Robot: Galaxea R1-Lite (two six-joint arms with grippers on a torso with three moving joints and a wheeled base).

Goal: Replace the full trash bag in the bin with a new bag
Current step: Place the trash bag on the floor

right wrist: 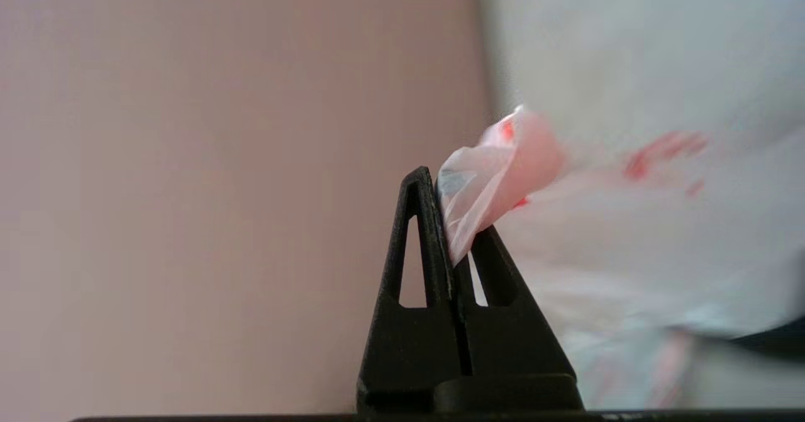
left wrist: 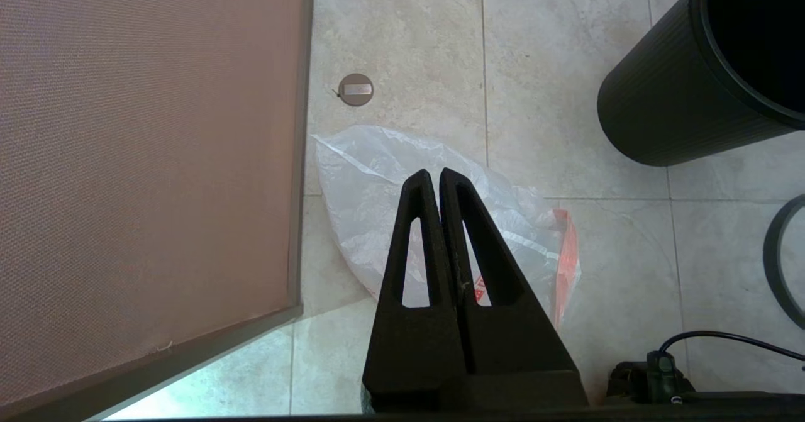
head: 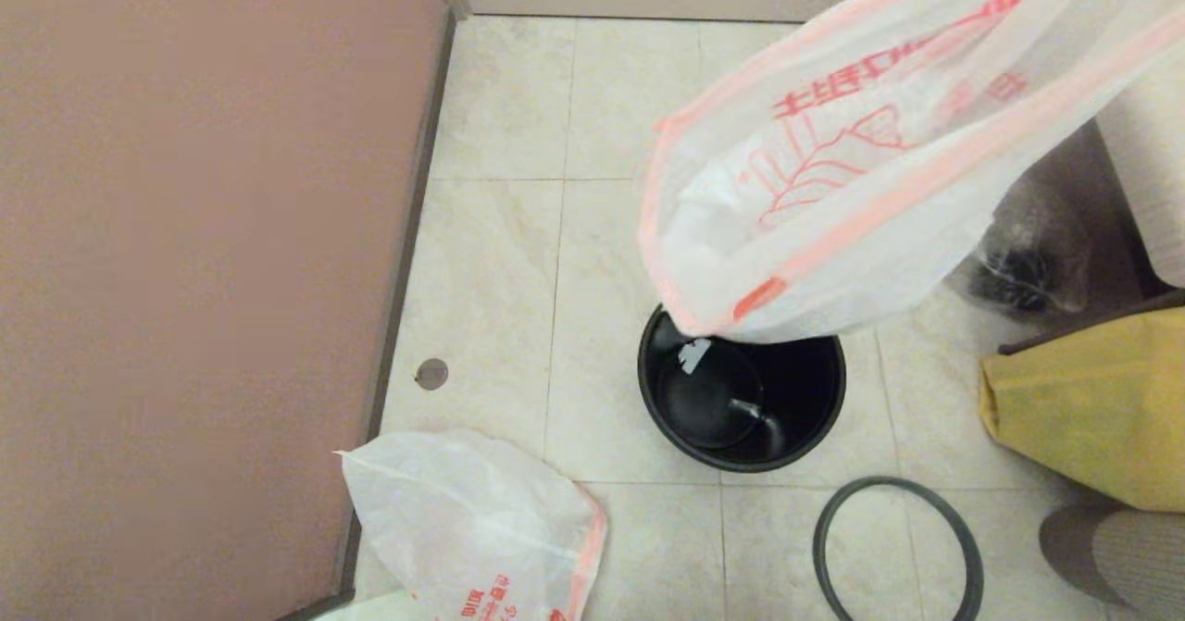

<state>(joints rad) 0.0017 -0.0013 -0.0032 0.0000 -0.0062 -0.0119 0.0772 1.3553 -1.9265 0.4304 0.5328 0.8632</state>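
The new bag [head: 861, 167] hangs in the air above the bin [head: 741, 390], stretched long and slanted: its long axis runs from the upper right corner of the head view down toward the bin, and its lower end, edged in pink, points at the bin's far rim and just overlaps it. The red characters run along that same slant. The bag's upper end is cut off at the head view's edge, so the arm holding it is hidden there. In the right wrist view the right gripper [right wrist: 449, 221] has its jaws clenched on a pinch of the bag's pink-trimmed plastic [right wrist: 497, 170], which bunches out just past the jaw tips; the rest of the bag beyond is blurred and hard to make out.

The bin stands upright on the tiled floor [head: 500, 260], open and unlined, with a small white scrap and a glint inside; its far rim is hidden behind the bag. The grey hoop [head: 896, 547] lies flat on the floor near the bin, off it, partly cut off at the head view's lower edge.

The full bag [head: 472, 519] lies on the floor by the brown wall panel [head: 204, 260]. The left gripper [left wrist: 438, 186] hangs over it, jaws pressed together and holding nothing, the bag's plastic [left wrist: 371, 183] spreading out beyond and around the jaw tips.

To the right sit a yellow bag [head: 1092, 408] and, half hidden behind the new bag, a clear bag [head: 1028, 251] with dark contents.
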